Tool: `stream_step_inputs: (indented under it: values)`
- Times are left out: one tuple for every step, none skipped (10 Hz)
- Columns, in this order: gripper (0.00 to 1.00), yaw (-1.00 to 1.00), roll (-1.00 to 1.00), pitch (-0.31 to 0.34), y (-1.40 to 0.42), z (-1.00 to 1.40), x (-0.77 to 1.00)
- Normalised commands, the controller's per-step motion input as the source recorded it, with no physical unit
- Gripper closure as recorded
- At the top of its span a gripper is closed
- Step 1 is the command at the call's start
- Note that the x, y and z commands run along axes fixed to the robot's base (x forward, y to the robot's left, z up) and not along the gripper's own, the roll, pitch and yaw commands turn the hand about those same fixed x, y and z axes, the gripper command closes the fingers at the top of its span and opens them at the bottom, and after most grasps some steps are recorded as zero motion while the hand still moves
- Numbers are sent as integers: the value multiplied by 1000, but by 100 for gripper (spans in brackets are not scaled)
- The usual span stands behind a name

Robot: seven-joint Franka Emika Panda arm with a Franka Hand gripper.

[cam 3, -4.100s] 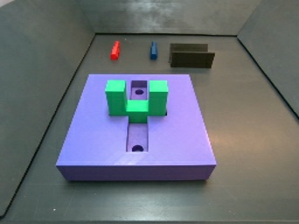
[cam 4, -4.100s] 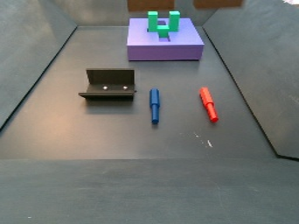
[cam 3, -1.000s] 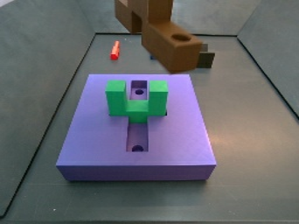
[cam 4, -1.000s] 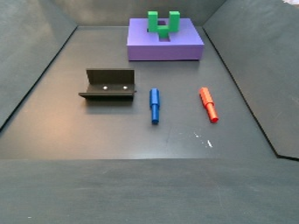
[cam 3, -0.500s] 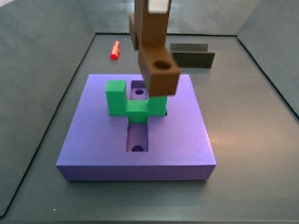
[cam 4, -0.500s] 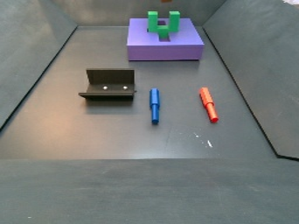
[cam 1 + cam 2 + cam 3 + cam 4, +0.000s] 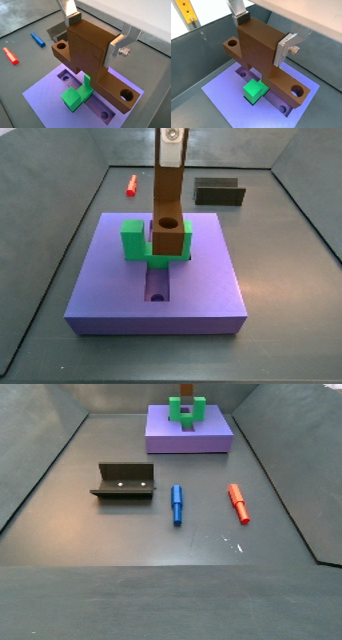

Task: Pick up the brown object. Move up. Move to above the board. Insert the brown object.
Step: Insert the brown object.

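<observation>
Your gripper (image 7: pixel 95 31) clamps the brown object (image 7: pixel 90 50) between its silver fingers (image 7: pixel 123 42), so it hangs over the board (image 7: pixel 201 293). Its lower end hangs above the green block (image 7: pixel 134 241) (depth unclear), aligned with the groove (image 7: pixel 159 286).

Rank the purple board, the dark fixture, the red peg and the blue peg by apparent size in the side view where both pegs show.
1. Purple board, though farther away.
2. Fixture, nearer the camera.
3. Red peg and blue peg look alike.
</observation>
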Motion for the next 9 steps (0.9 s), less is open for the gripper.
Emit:
stream_step_inputs:
  values:
    - [100, 0, 0, -33, 0, -103, 0]
    - [100, 0, 11, -26, 0, -160, 0]
    - [100, 0, 74, -33, 0, -251, 0]
    - [100, 0, 161, -43, 0, -391, -6]
    - [100, 0, 146, -54, 0, -417, -49]
    - [100, 0, 121, -36, 0, -331, -40]
    - [100, 0, 116, -26, 0, -289, -23]
    - [100, -9, 136, -13, 0, -286, 0]
    - [100, -49, 86, -31, 0, -320, -123]
